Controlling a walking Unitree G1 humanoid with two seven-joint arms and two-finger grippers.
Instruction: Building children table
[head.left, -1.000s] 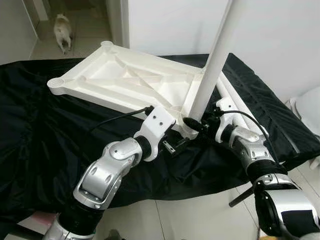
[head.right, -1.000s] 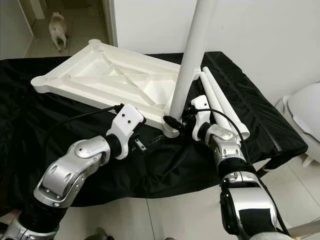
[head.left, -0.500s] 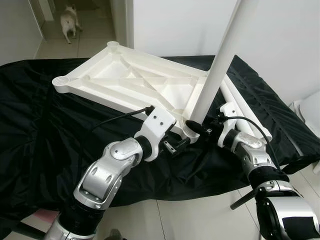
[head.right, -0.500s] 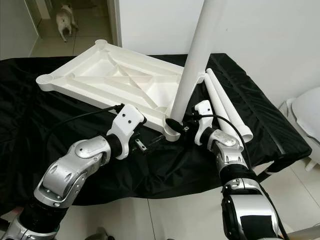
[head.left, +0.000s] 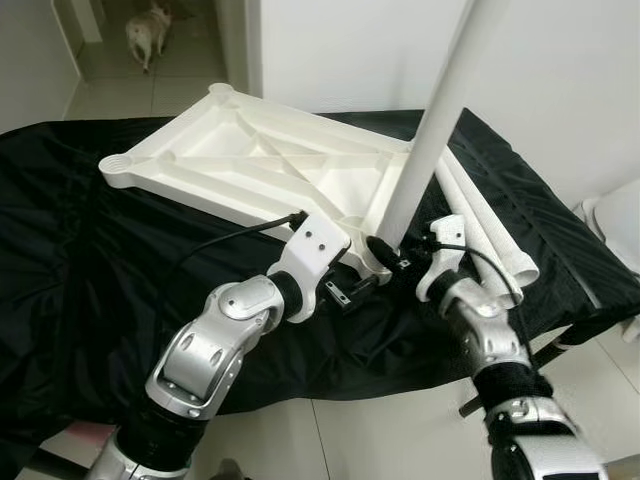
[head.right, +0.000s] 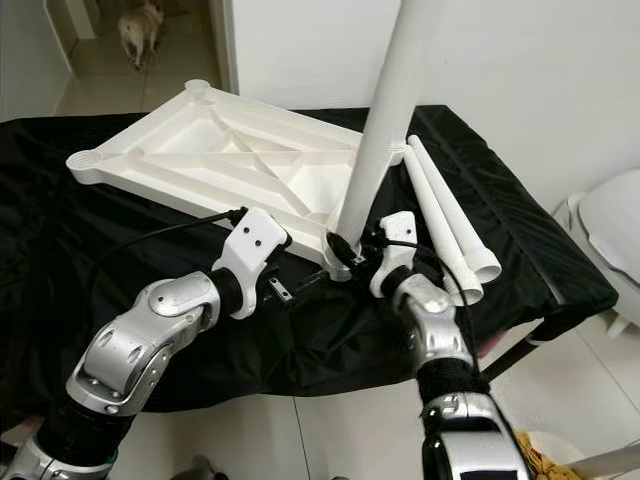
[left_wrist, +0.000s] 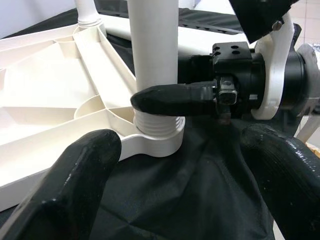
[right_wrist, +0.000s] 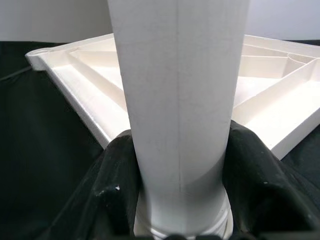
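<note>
— Where the leg runs up out of view, can you see its top?
— No. Its foot stands in a corner socket of the upturned tabletop, with the right gripper clamped round it.
— And the left gripper?
— Spread wide, holding nothing, just beside that socket.
— The surroundings?
— Black cloth, two spare legs, white wall, tiled floor, a dog in the doorway.

We're looking at a home here: a dog is wandering the tiled hallway through the far-left doorway, white walls are standing behind a black-draped surface.
</note>
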